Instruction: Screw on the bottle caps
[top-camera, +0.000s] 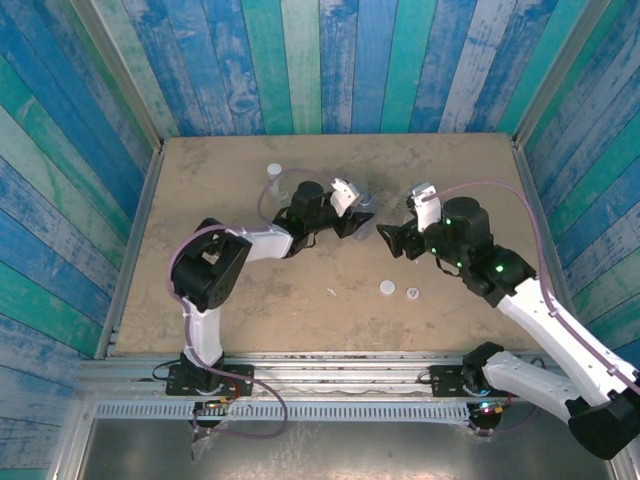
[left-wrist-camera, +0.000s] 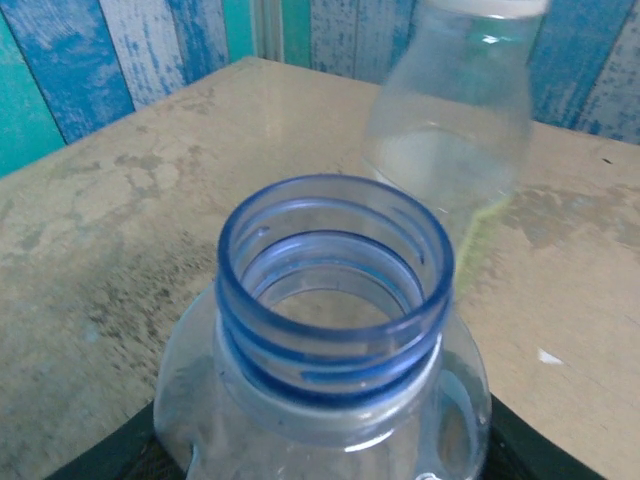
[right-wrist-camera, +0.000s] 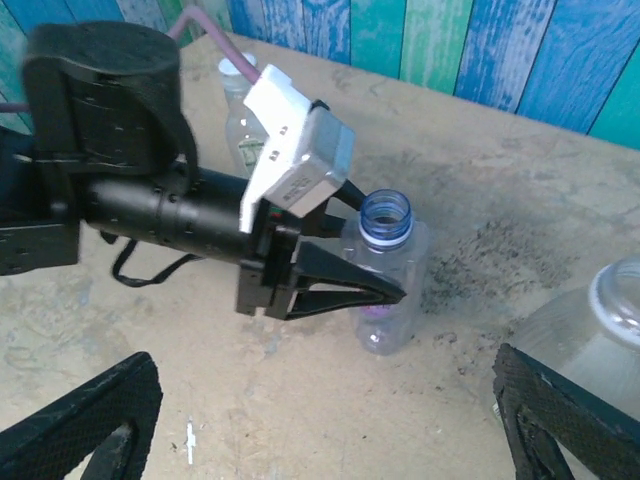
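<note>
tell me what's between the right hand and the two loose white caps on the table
Nothing. In the top view the table is bare between the right hand and the caps.

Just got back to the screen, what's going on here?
The left gripper is clamped on an uncapped bottle with a blue neck and pink-purple label, mid-table. The right gripper hangs open beside it, close to a second bottle. Two loose white caps lie on the table nearer the arms; a third bottle farther back has its cap on.
</note>
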